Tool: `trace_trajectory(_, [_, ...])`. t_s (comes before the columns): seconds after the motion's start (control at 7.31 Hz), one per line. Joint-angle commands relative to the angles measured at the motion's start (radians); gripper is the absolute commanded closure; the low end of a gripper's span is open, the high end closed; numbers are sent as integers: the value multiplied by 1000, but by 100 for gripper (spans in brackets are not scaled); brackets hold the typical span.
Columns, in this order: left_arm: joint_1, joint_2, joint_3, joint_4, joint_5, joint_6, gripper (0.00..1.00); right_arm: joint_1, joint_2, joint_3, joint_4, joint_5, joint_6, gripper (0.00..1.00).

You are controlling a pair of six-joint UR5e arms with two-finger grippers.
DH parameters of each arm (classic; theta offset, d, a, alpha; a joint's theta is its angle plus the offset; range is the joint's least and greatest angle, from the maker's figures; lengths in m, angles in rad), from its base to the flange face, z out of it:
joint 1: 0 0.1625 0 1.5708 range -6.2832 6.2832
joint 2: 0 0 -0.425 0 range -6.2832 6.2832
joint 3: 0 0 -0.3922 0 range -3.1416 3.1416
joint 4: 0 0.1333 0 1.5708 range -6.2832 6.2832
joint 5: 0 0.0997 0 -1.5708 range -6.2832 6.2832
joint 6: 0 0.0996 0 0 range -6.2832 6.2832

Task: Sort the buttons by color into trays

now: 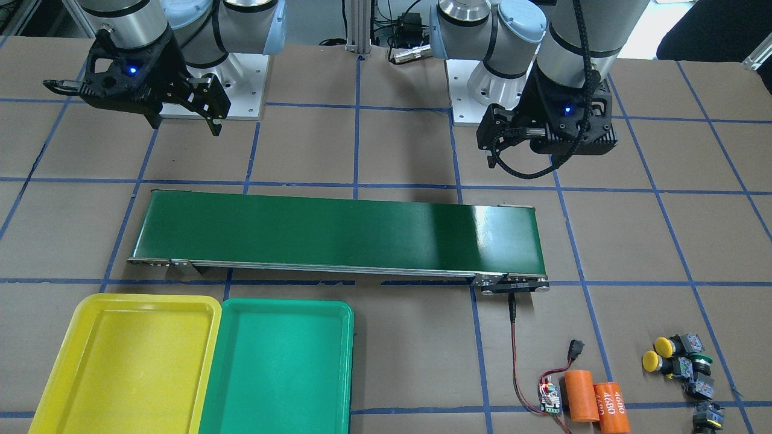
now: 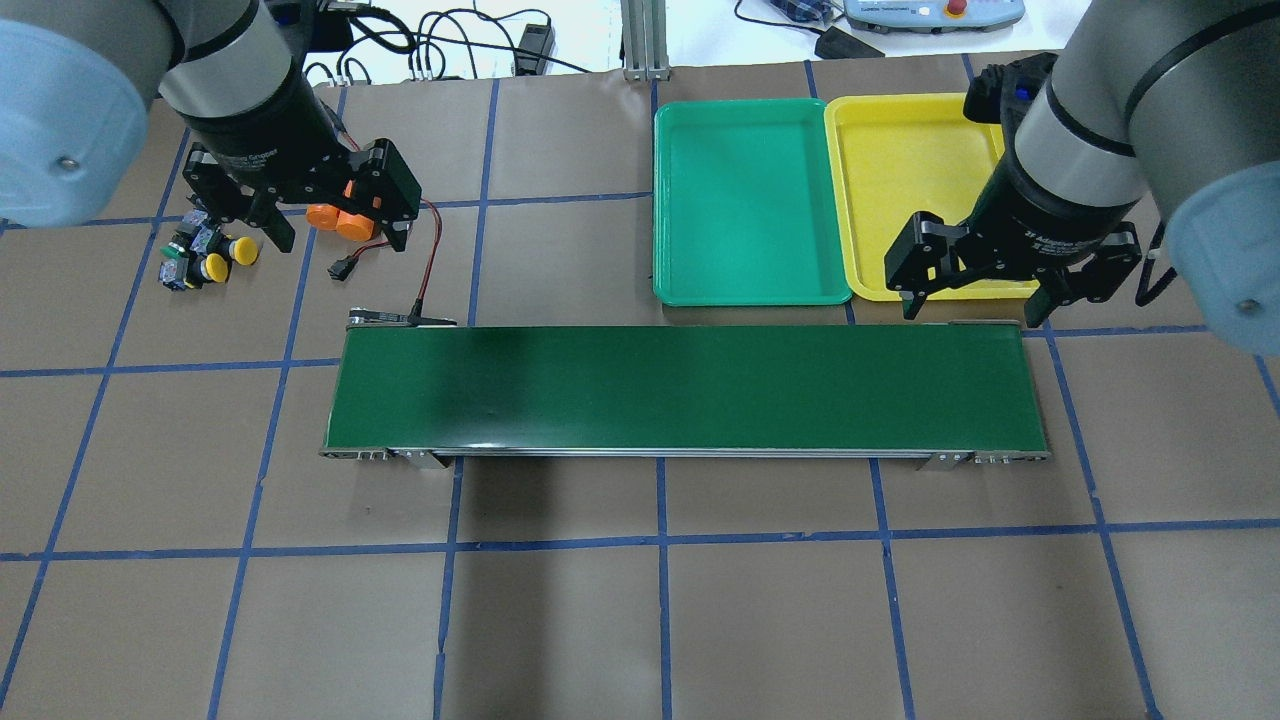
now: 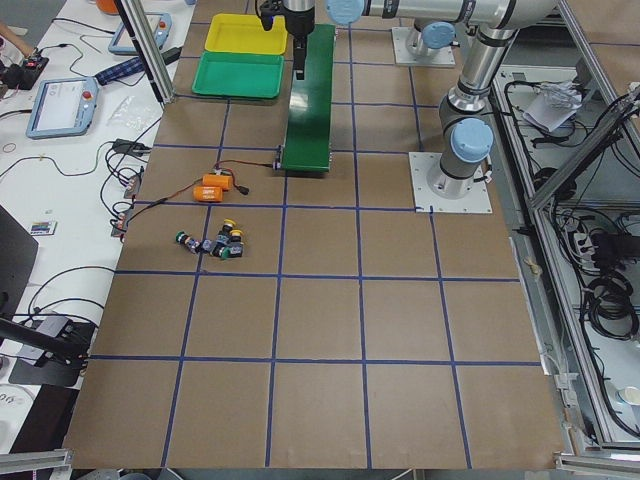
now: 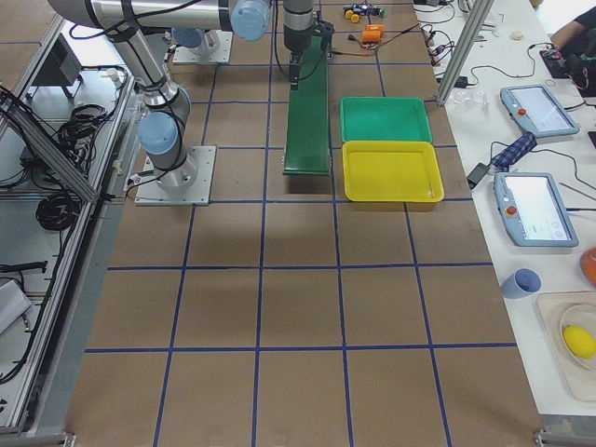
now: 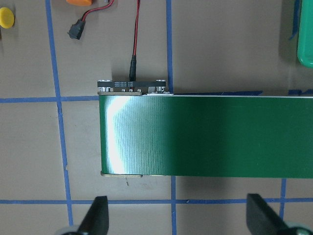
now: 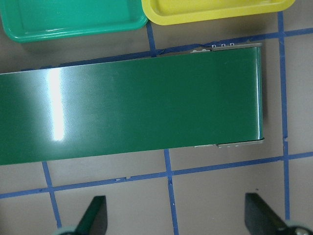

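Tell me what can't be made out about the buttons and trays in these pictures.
Buttons, overhead view: the left gripper covers part of the cluster; green count unclear.
Lowest button, front view: at the bottom edge, too small to tell its cap colour.
Yellow tray, overhead view: the right arm hides its end at the view's right.
Side views: buttons too small to tell apart.

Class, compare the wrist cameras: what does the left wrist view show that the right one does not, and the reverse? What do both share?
Left wrist only: a yellow button cap, an orange cylinder's edge, and the red cable plugged into the green conveyor belt. Right wrist only: the yellow tray. Shared: that belt, the green tray, and an open gripper (left gripper, right gripper respectively).
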Motion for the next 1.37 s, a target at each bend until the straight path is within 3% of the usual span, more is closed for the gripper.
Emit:
trace_trajectory(0.0, [17, 5, -19, 56, -5, 5, 0, 0, 12, -1, -5, -16, -3, 0])
trace_trajectory(0.41, [63, -120, 99, 48, -10, 81, 0, 1, 11, 4, -5, 3, -7, 0])
trace_trajectory(0.82, [231, -396, 255, 145, -126, 362, 0, 1, 12, 2, -7, -2, -15, 0])
trace_trajectory(0.96, [291, -473, 286, 238, -128, 446, 0, 1, 12, 4, -8, -2, -15, 0])
trace_trajectory(1.23, [325, -617, 416, 312, -118, 411, 0, 1, 11, 7, -8, -1, -12, 0])
